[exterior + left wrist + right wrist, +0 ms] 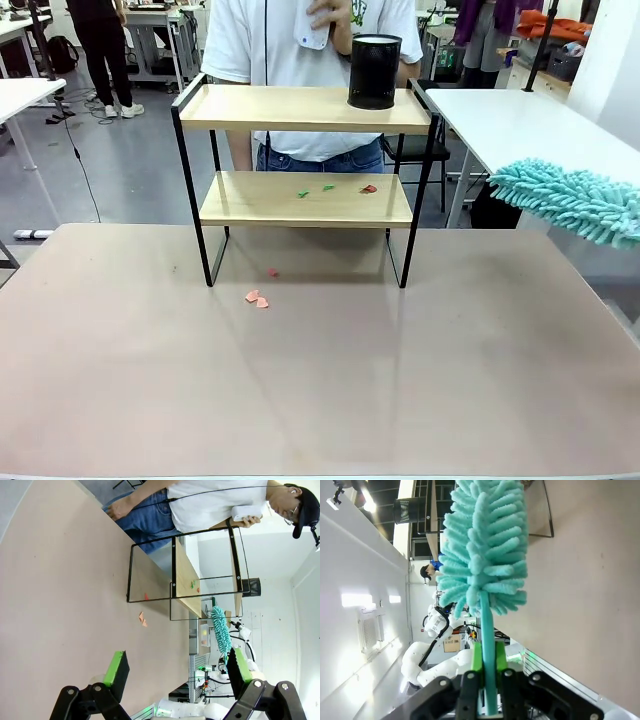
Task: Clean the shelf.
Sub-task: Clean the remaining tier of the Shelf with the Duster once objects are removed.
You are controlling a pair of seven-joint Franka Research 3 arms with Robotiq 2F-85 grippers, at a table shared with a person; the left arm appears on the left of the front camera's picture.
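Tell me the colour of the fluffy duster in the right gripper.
Turquoise: the fluffy chenille duster shows best in the right wrist view.

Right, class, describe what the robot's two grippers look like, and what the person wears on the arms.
The left gripper has two black linked fingers with bolted joints, each tipped by a bright green pad. The right gripper is the same: black links, green pads. The person's sleeves are short and white.
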